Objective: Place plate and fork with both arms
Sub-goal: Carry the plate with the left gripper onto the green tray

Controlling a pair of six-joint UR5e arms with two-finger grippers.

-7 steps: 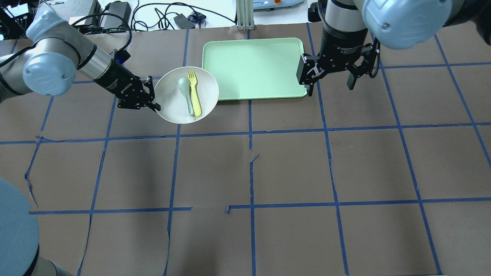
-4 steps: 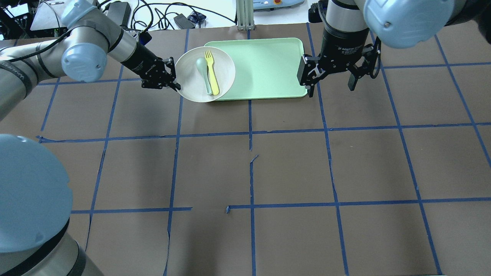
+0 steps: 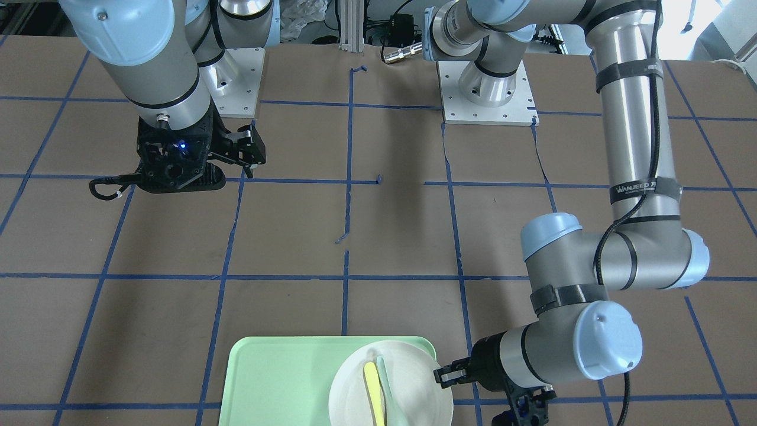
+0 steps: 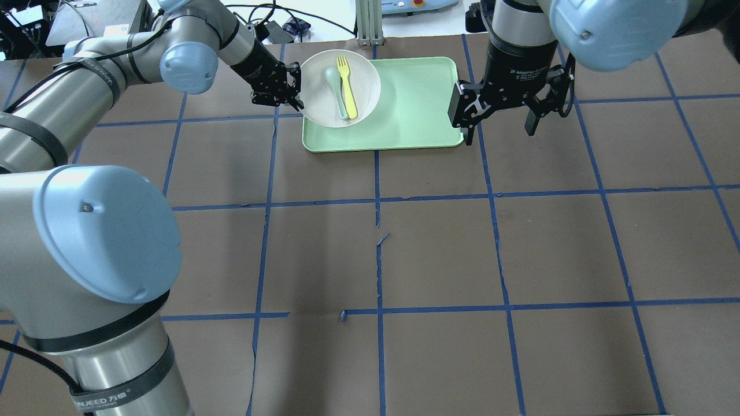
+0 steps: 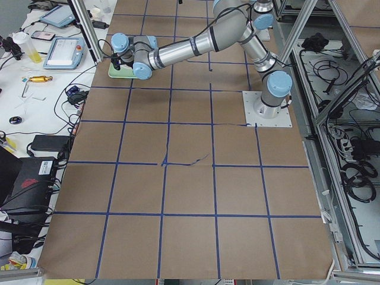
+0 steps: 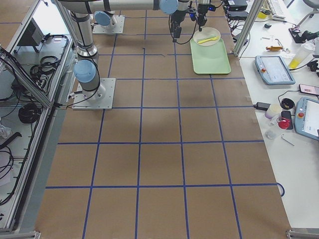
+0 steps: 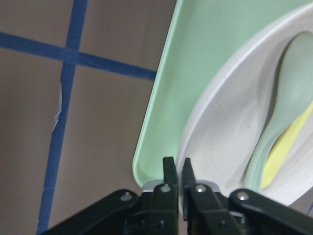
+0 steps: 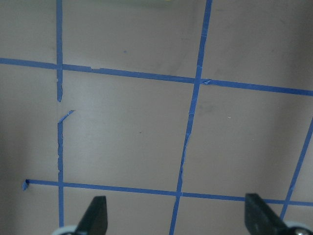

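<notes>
Plate (image 4: 315,86): just right of the left tool, over the tray's left end.
Left tool (image 4: 296,103): nearly closed, pinching the plate rim; best lowered level and set fully inside the tray before letting go.
Fork (image 4: 347,86): loose in the plate beside a spoon (image 4: 337,92); any tilt could slide it.
Tray (image 4: 416,104): between both tools.
Right tool (image 4: 497,133): wide open, empty, just past the tray's right edge.

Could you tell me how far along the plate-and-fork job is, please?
Done: the plate, carrying the fork and a spoon, is over one corner of the tray. In hand: the left gripper pinches the plate's rim. Left: letting go, and the fork lies untouched on the plate; the right gripper is open, empty.
</notes>
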